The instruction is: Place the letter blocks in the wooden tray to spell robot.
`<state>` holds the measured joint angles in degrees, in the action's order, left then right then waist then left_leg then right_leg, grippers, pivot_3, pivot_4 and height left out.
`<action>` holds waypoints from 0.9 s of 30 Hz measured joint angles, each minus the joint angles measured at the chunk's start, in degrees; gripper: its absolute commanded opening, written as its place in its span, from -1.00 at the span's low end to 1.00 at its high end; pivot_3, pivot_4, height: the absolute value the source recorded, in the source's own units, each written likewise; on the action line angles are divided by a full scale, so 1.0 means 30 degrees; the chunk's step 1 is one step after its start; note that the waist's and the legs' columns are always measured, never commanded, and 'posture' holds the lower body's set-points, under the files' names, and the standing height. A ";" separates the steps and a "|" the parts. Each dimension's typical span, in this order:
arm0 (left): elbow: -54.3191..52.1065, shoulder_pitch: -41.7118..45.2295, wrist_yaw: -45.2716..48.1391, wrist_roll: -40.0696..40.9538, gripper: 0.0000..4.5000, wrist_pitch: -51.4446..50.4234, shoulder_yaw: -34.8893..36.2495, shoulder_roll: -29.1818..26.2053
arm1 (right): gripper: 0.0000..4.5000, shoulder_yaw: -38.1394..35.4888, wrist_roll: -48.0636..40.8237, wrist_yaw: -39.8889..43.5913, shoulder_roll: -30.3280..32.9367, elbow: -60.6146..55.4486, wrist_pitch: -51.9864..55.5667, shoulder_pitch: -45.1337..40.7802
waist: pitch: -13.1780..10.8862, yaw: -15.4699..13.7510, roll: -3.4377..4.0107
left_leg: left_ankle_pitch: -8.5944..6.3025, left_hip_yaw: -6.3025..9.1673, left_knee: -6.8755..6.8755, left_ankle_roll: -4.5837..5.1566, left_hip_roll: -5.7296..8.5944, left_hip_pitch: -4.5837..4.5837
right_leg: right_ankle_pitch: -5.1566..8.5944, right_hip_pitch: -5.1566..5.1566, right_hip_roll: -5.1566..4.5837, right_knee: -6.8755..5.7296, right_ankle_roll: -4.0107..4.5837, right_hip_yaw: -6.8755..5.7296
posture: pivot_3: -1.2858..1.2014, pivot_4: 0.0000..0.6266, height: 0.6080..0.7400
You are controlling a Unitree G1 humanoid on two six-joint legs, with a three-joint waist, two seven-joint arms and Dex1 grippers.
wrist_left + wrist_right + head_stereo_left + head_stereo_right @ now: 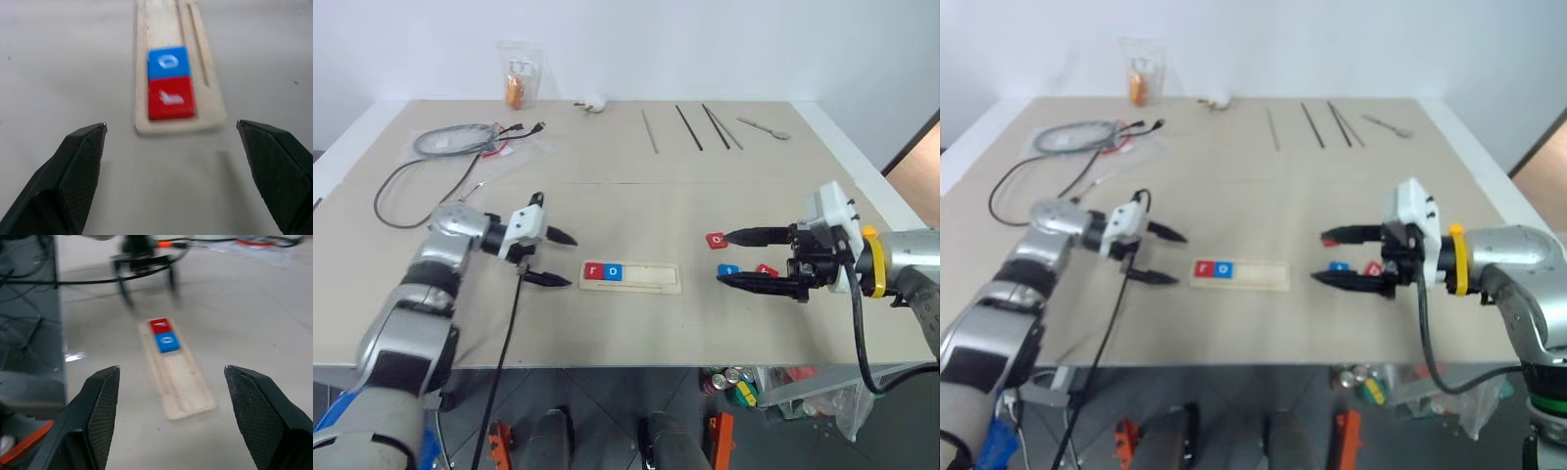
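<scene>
The wooden tray (632,276) lies in the middle of the table, with a red letter block r (594,271) at its left end and a blue block o (614,272) beside it. Three loose blocks lie to the right: a red one (717,240), a blue one (728,269) and another red one (767,270). My left gripper (556,258) hovers open just left of the tray, empty. My right gripper (724,258) is open and empty, above the table, its fingers raised over the loose blocks. In the left wrist view the tray (168,29) with both blocks lies ahead of the fingers.
A coiled grey cable (450,140) and a plastic bag lie at the back left. A bag with an orange item (519,78) stands at the far edge. Thin rods (689,127) and a spoon (764,127) lie at the back right.
</scene>
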<state>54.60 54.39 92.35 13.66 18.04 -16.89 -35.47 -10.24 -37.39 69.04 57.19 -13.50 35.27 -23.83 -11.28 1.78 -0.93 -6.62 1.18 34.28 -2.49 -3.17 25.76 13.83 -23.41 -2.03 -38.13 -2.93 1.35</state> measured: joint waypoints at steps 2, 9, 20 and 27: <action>-0.2203 -0.0711 0.0059 0.1743 0.97 -0.1522 -0.0920 -0.0950 | 0.55 0.0013 0.0550 0.0221 0.0251 0.0991 -0.0517 -0.0225 | 0.0000 -0.0046 -0.0001 | 0.0000 0.0002 0.0003 0.0000 -0.0018 0.0000 | 0.0005 -0.0002 0.0017 -0.0001 0.0018 -0.0006 | 0.03 -0.52 1.00; -1.0236 -0.2039 -0.0557 0.5779 0.97 -0.6606 0.2159 -0.0684 | 0.55 -0.0187 0.4077 -0.0516 0.1111 0.5506 -0.3427 0.1562 | 0.0001 -0.0195 0.0001 | -0.0005 -0.0099 0.0038 0.0009 -0.0010 0.0022 | 0.0019 0.0007 -0.0043 0.0006 -0.0027 0.0012 | 0.03 -0.52 1.00; -1.4823 -0.4177 -0.1363 0.6673 0.97 -0.9862 0.2850 -0.0224 | 0.55 0.0070 0.5603 -0.1944 -0.0491 0.7426 -0.4678 0.3374 | 0.0005 -0.0023 0.0009 | -0.0015 -0.0107 0.0081 0.0032 -0.0096 -0.0067 | -0.0064 0.0026 0.0086 -0.0009 0.0049 0.0081 | 0.03 -0.52 1.00; -1.4697 -0.4481 -0.1030 0.5904 0.97 -0.9515 0.2844 0.0266 | 0.55 0.0456 0.6189 -0.1955 -0.1273 0.9354 -0.5452 0.2336 | 0.0005 -0.0025 0.0008 | -0.0015 -0.0154 0.0090 0.0031 -0.0095 -0.0067 | -0.0072 0.0016 0.0089 -0.0005 0.0035 0.0128 | 0.03 -0.52 1.00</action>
<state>10.51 40.95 89.26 31.37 -10.50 -8.36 -34.67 -8.87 -18.82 63.18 53.37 14.56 18.91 -16.83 -11.26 1.70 -0.90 -6.67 0.72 34.55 -2.40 -3.46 25.56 13.62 -23.36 -1.77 -38.15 -2.82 1.73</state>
